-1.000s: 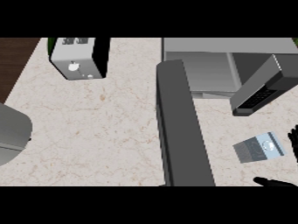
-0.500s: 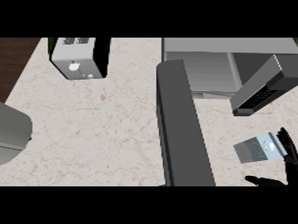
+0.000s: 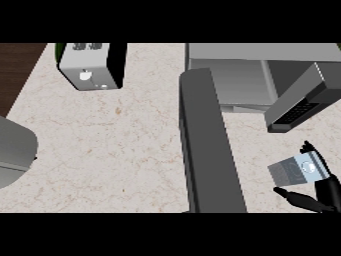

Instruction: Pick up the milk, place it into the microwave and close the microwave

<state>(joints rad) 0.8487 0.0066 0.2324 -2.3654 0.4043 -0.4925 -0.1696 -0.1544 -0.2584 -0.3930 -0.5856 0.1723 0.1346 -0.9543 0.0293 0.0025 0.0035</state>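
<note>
The milk (image 3: 297, 170), a small grey and white carton, stands on the counter at the lower right. My right hand (image 3: 331, 190) is open beside it. Its fingers (image 3: 309, 148) run straight up along the carton's right side and the thumb (image 3: 294, 196) reaches out just below the carton. I cannot tell whether the hand touches the carton. The microwave (image 3: 228, 75) stands at the back right with its cavity open. Its dark door (image 3: 208, 150) is swung out toward me, left of the milk. My left hand does not show.
A silver toaster (image 3: 92, 65) stands at the back left. A large grey rounded object (image 3: 3, 155) juts in from the left edge. The microwave's dark keypad panel (image 3: 309, 97) angles out just behind the milk. Dark flooring borders the counter's left edge.
My right hand has slid left and a little up, closing in on the milk's right side, with its thumb now under the carton. The milk and the door have not moved.
</note>
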